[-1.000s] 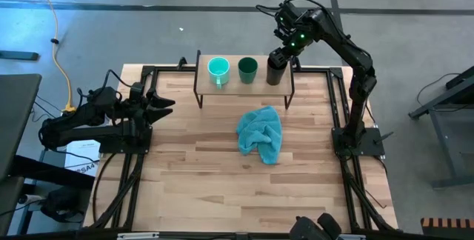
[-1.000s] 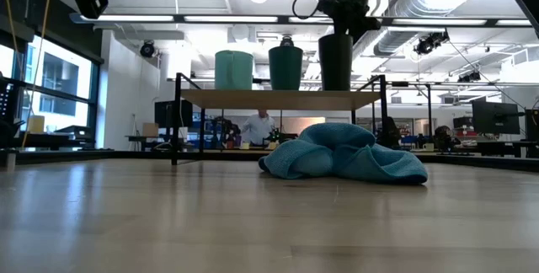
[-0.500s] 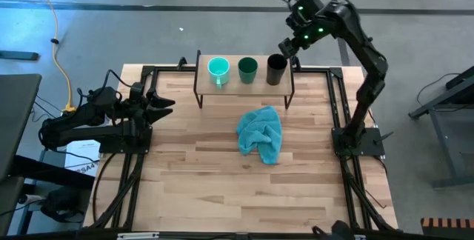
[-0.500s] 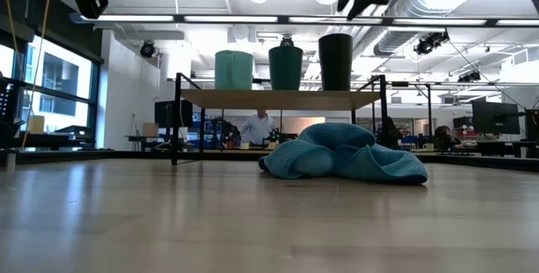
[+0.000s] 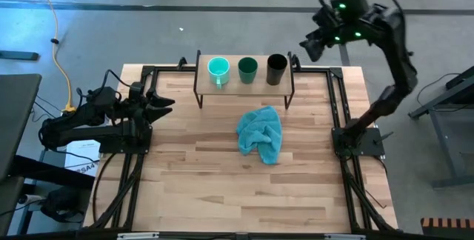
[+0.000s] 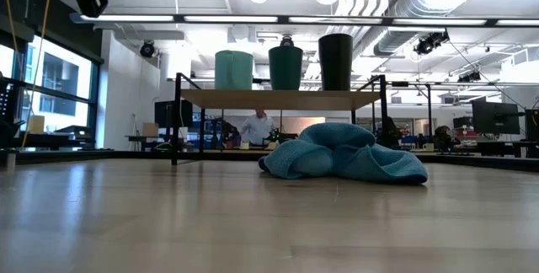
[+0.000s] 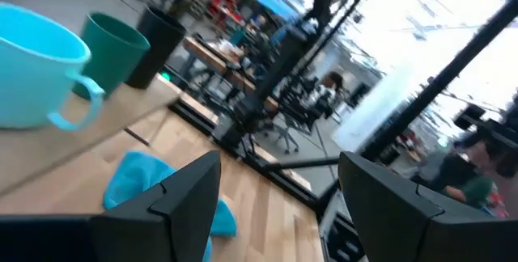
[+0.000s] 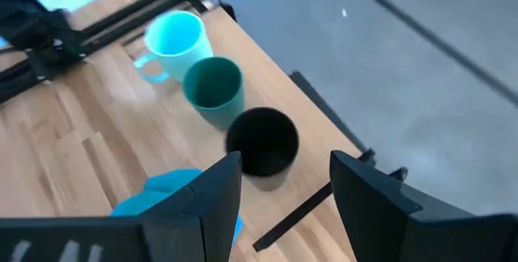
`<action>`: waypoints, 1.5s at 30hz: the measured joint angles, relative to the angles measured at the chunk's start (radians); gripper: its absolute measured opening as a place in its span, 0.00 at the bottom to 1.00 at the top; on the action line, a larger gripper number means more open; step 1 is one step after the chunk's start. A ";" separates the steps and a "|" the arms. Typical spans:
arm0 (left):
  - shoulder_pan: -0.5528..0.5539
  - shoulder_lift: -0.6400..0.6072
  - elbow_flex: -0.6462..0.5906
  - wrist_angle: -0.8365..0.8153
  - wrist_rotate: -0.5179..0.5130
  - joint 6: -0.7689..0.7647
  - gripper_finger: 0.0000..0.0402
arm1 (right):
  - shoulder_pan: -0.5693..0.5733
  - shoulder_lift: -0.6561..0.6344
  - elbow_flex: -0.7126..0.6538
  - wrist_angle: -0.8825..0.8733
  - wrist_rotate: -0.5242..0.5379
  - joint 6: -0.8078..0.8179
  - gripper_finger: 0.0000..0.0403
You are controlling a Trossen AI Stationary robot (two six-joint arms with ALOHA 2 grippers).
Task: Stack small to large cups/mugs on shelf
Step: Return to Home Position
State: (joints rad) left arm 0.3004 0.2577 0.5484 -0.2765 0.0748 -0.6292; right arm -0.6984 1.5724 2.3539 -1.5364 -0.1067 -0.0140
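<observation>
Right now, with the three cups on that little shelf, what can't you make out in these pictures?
Right claw: outside the low view, above its top edge.
Inside of the tall black cup: low view, its own wall hides it.
Crumpled teal cloth: left wrist view, partly behind the left claw.
Person beyond the low light-wood shelf: low view, too small.

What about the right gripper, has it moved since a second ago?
Yes. The right gripper lifted off the black cup and swung right, past the end of the shelf.
</observation>
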 joint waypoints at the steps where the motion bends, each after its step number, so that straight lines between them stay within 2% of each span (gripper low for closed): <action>1: 0.000 0.000 0.000 0.007 -0.017 0.000 0.59 | 0.004 -0.019 0.000 0.000 0.000 -0.013 0.45; 8: 0.000 0.000 0.000 0.020 -0.141 0.019 0.59 | 0.007 -0.139 0.000 -0.033 0.006 -0.040 0.45; 12: 0.000 0.003 0.000 0.014 -0.219 0.010 0.59 | 0.005 -0.209 0.000 -0.034 0.075 0.013 0.45; 15: 0.000 0.003 0.000 0.023 -0.221 -0.018 0.59 | 0.005 -0.259 0.000 -0.035 0.145 0.123 0.45; 18: 0.000 0.003 0.000 0.056 -0.217 -0.031 0.59 | 0.005 -0.310 -0.001 -0.035 0.152 0.098 0.45; 24: 0.000 0.003 0.000 0.089 -0.156 -0.014 0.59 | 0.005 -0.397 -0.001 -0.021 0.002 -0.028 0.45; 34: 0.000 0.003 0.000 0.139 -0.126 0.103 0.59 | 0.005 -0.516 -0.001 0.024 -0.136 -0.136 0.45; 41: 0.000 0.003 0.000 0.181 -0.089 0.152 0.59 | 0.004 -0.585 -0.007 0.035 -0.148 -0.134 0.45; 45: 0.000 0.003 0.000 0.180 -0.089 0.166 0.59 | -0.024 -0.658 -0.116 0.086 -0.157 -0.133 0.45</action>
State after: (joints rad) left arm 0.3004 0.2604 0.5484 -0.0967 -0.0143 -0.4636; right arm -0.7220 0.9140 2.2383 -1.4505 -0.2633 -0.1471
